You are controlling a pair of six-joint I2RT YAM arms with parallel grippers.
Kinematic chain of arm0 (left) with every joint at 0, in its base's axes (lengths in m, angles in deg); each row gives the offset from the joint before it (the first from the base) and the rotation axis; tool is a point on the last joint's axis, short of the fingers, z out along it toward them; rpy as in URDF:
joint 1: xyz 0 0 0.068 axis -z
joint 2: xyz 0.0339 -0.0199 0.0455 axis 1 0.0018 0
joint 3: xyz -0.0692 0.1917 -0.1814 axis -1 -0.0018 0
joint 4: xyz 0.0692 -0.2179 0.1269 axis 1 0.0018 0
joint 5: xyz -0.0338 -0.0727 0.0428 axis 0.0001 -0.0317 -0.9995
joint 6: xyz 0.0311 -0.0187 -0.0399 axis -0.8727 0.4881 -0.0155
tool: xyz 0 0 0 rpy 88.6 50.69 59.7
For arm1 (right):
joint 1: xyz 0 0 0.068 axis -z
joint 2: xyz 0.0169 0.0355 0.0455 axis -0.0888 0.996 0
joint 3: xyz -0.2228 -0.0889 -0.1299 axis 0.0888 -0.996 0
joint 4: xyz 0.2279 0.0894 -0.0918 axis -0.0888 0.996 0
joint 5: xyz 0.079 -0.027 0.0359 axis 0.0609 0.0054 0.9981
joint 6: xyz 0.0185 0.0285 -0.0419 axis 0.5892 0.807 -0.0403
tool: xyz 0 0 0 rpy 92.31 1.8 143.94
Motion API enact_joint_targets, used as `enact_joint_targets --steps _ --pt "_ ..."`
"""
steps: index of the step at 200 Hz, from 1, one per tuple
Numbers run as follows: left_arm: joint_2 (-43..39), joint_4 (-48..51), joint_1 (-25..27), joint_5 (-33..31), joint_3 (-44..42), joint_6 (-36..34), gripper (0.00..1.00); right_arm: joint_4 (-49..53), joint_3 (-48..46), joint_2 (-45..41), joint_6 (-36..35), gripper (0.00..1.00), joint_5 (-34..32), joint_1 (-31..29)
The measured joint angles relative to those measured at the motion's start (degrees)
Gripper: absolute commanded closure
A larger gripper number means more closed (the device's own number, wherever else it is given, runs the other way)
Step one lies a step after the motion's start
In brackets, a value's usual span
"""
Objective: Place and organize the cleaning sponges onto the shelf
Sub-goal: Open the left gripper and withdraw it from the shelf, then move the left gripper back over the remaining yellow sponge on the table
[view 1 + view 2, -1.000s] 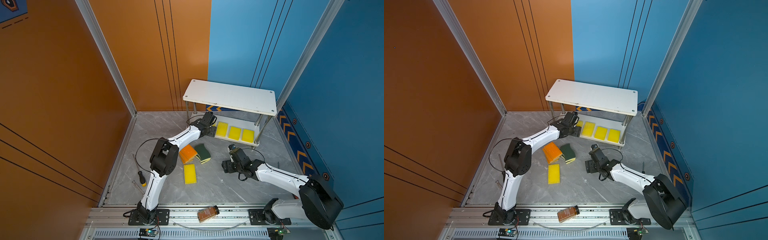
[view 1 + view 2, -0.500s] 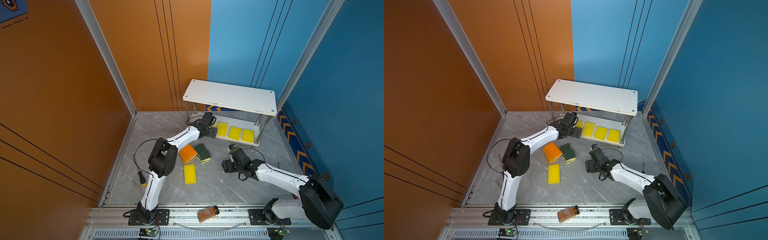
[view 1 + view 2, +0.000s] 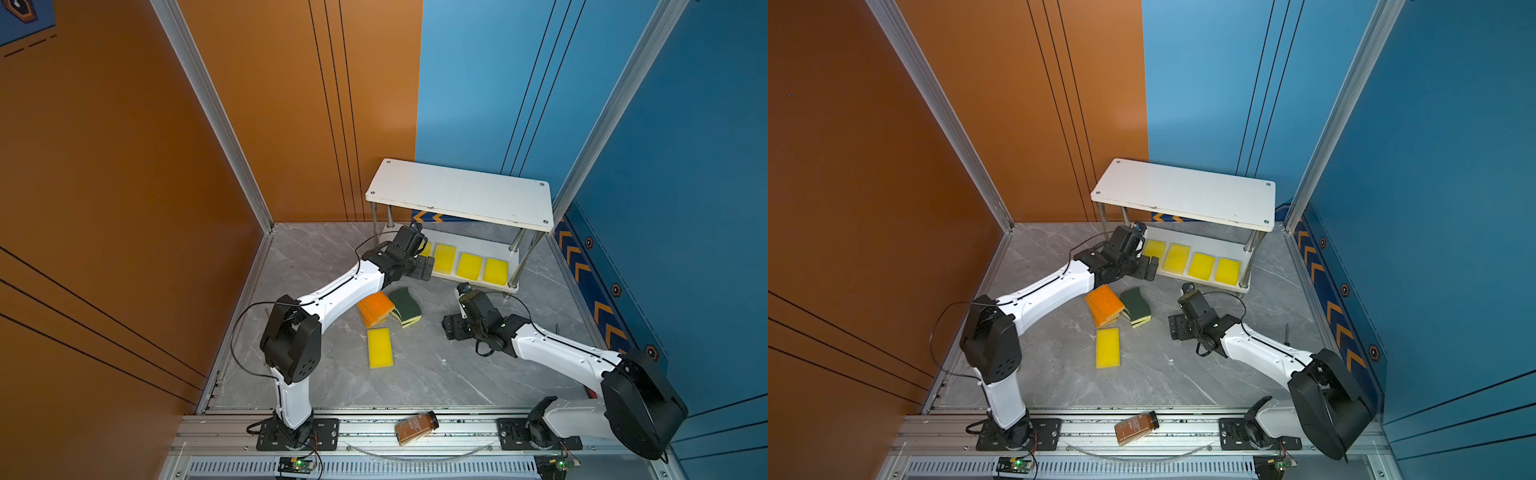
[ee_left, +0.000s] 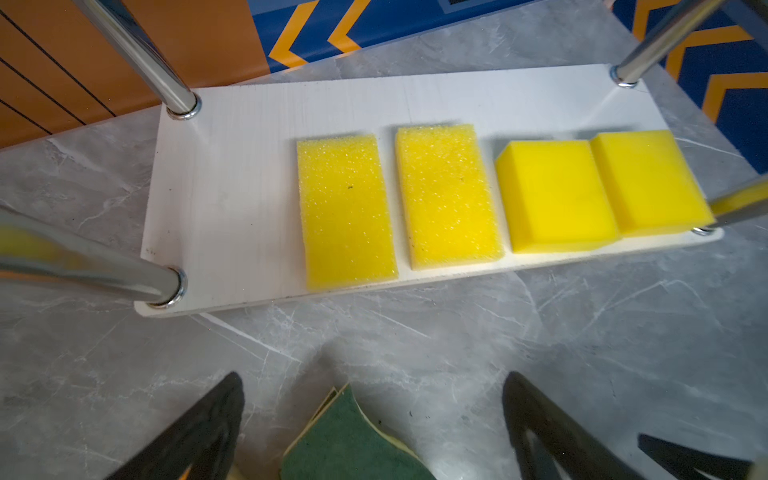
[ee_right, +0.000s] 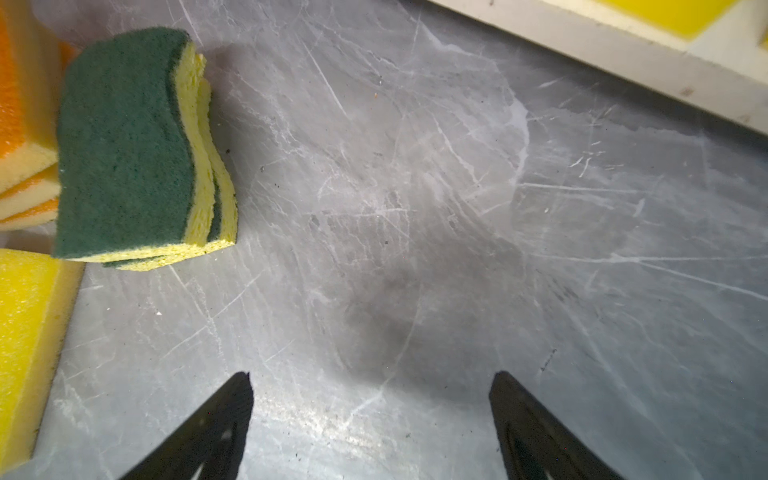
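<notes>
Standing by the cell, I can see the left gripper [image 3: 424,267] hovering with its jaws spread wide and nothing between them. Just ahead of it sit four yellow sponges [image 4: 446,195], side by side on the lower board [image 4: 232,166] of the shelf [image 3: 457,191]. In a top view, the sponge nearest this gripper [image 3: 1154,248] is partly hidden by the wrist, and the upper board covers the back of the lower one.

Beneath and behind the left jaws lies the green-topped pair [image 3: 405,305], cut off at the frame edge in the left wrist view. Beside it are the orange-topped stack [image 3: 376,307] and a loose yellow sponge [image 3: 379,347].

The right gripper [image 3: 453,328] is low over bare floor [image 5: 415,208], jaws apart and empty, with the green pair off to its side.

A second ago the left gripper reached further in over the board's end. It has since opened and backed off, while the right has risen only slightly.
</notes>
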Motion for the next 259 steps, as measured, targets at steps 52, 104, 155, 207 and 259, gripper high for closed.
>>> enact_joint_targets --steps 52,104,155,207,259 --pt "-15.3 0.7 3.7 -3.7 -18.4 5.2 0.02 -0.1 1.1 1.9 0.0 0.11 0.8 0.0" --pt "-28.0 6.2 10.5 -8.2 -34.3 19.1 0.02 0.0 3.0 4.3 0.0 0.10 1.3 0.0" --pt "-34.4 8.4 17.5 -10.8 -43.2 33.5 0.02 0.0 5.7 7.5 0.0 0.10 1.9 -0.2" --pt "-30.9 9.3 22.3 -12.2 -46.7 44.1 0.02 0.0 6.4 8.3 0.2 0.08 1.9 -2.6" --pt "-26.4 9.4 22.9 -13.6 -46.7 48.2 0.02 0.0 6.4 8.6 0.2 0.08 1.9 -3.3"
